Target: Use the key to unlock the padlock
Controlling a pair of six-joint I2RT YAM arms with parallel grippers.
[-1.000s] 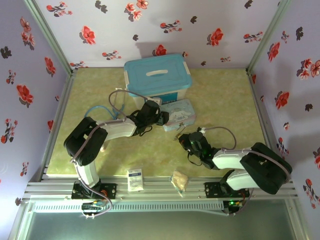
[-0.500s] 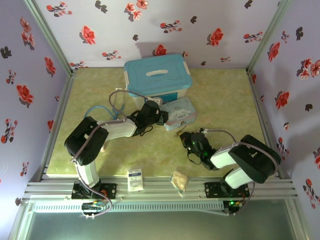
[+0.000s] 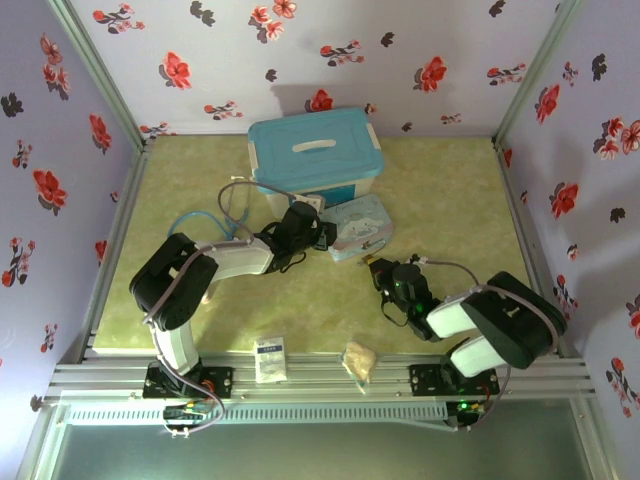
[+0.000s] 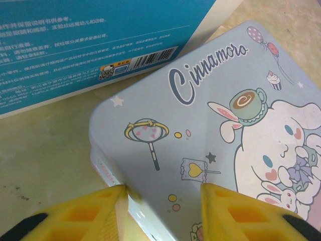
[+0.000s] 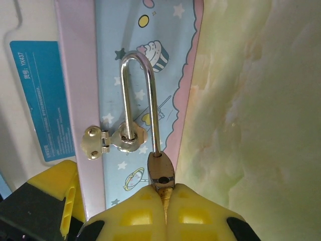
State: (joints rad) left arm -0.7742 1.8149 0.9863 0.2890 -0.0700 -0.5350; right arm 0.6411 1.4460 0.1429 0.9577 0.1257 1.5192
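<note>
The padlock (image 5: 160,173) hangs on the front of the tin (image 4: 200,125). Its shackle (image 5: 136,53) is threaded through the hasp (image 5: 125,140) that fastens the lid. The tin lies on the surface (image 3: 450,200), just in front of the blue box (image 3: 315,150).

The right pincer (image 5: 163,198) is closed on the key at the lower end of the brass body, nipping it between the yellow fingertips. The shackle points away from the wrist. This hold likely serves to turn the key in the small lock. One leg of the shackle runs into the body. The other ends at the hasp, and I cannot tell whether it is seated in the lock or free.

The left pincer (image 4: 160,211) sits astride the tin's near corner, one finger against the side wall and the other on the lid edge, clamping it. That looks like bracing: a light tin would slide when the lock is tugged.

By my reading the task is at its holding stage. The key is already in the lock, held by the right pincer.
</note>
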